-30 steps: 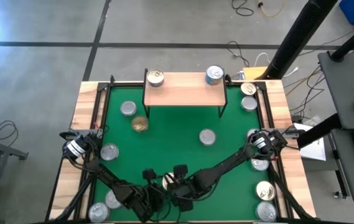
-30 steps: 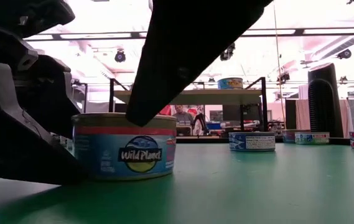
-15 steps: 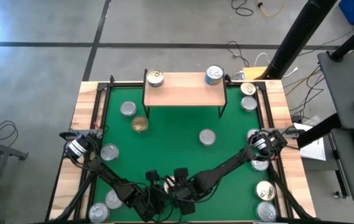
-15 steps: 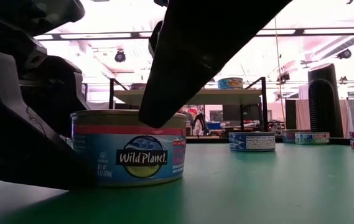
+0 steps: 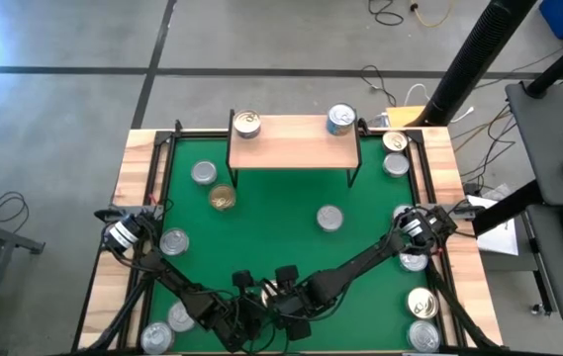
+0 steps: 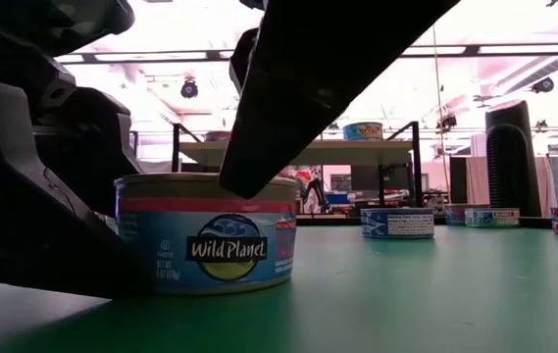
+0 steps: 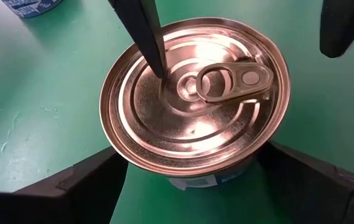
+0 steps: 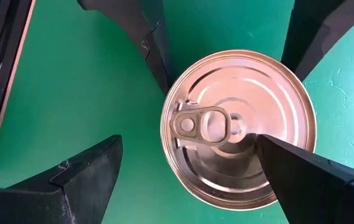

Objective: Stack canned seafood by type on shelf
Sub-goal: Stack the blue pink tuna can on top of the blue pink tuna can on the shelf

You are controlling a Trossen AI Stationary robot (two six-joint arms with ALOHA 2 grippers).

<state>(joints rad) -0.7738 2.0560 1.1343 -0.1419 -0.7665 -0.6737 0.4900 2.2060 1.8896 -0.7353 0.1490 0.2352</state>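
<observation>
A blue-sided can with a gold pull-tab top stands on the green mat near the table's front edge. My left gripper is open around it, coming from the near left. My right gripper is open and reaches in from the right. One of its fingers hangs over the can's top; the other stands beside the can over the mat. The shelf stands at the far edge with a can at each end. My left gripper has the can's side wall between its two fingers, which lie at opposite sides low on the wall. They come slanting down from the near left. The can stands upright with its bottom on the mat. My right gripper has one fingertip over the can's top; I cannot tell whether it touches.
Several loose cans lie about the mat: two left of the shelf, one in the middle, others along the right edge and at the near left. A wooden border frames the mat.
The can between my left fingers has slid a little toward the table's right while staying upright on the mat. My right gripper's finger above it has shifted the same way.
</observation>
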